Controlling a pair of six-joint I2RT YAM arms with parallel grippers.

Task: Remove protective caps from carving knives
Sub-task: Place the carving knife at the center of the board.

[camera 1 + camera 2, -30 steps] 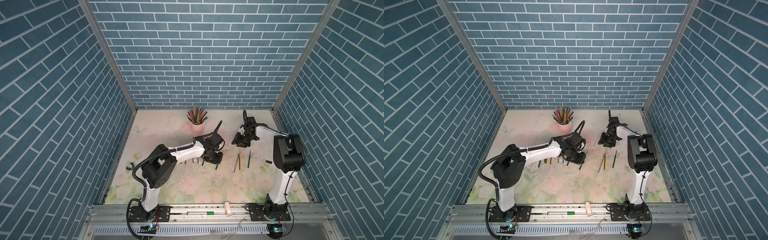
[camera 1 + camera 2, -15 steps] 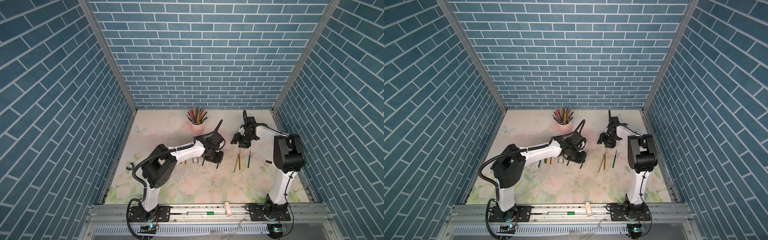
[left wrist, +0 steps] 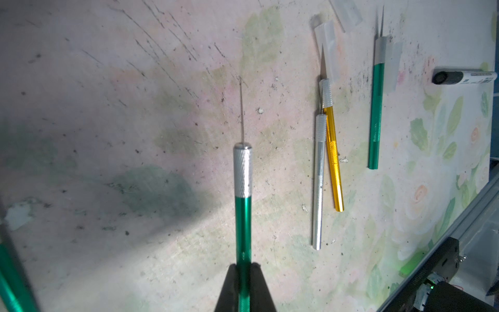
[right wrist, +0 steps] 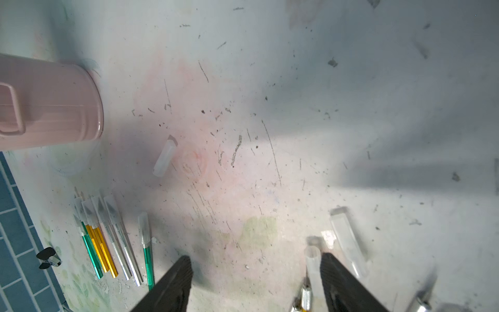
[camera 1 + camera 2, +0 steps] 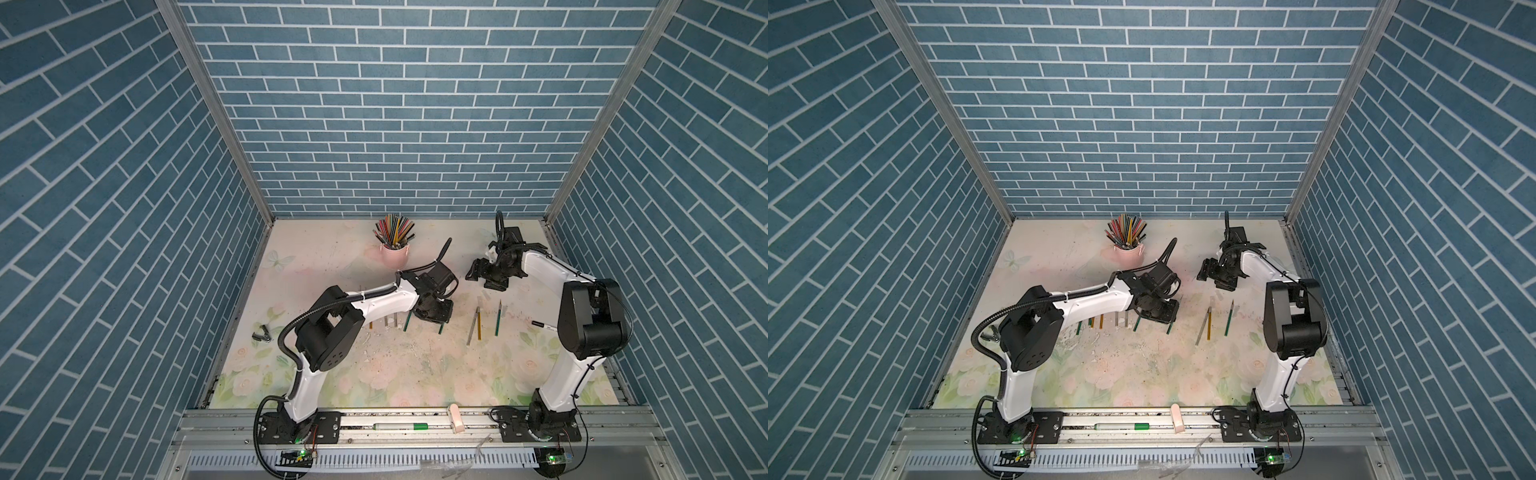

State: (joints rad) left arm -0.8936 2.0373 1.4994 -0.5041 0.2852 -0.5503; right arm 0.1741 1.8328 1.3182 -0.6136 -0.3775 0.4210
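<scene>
Status of cap removal. The left claw (image 3: 244, 272) is clamped tight on the handle of a green carving knife (image 3: 243, 216). Its blade (image 3: 242, 113) is bare and needle-thin, with no cap on it, and points out over the counter (image 3: 121, 94). In both top views this claw sits low, just right of frame centre. The right claw (image 4: 255, 260) stands wide with nothing gripped, and in both top views it is up and to the right of the left claw, apart from it. A loose protective cap (image 4: 313, 263) shows right at the inner face of one finger. It looks to be lying on the counter rather than held, though I cannot confirm contact. Done, by my count: four knives bare. Three lie right of centre in the top views, the silver knife (image 3: 318, 183) and gold knife (image 3: 333, 156) touching and a second green knife (image 3: 376, 108) apart from them. The fourth is the one in the left claw. Other shed caps lie about: one long cap (image 4: 348, 237) just beside the right claw and one stray cap (image 4: 165, 156) near the pink cup (image 4: 48, 102). Left to do: a row of capped knives (image 4: 101, 251) packed side by side, sleeves still on the tips, and a lone capped green knife (image 4: 147, 251) just beside them. That makes five or six in all; the row is too crowded for a firm count. Judgement: somewhat under halfway. The held knife is stripped and presumably needs setting down with the finished group.
</scene>
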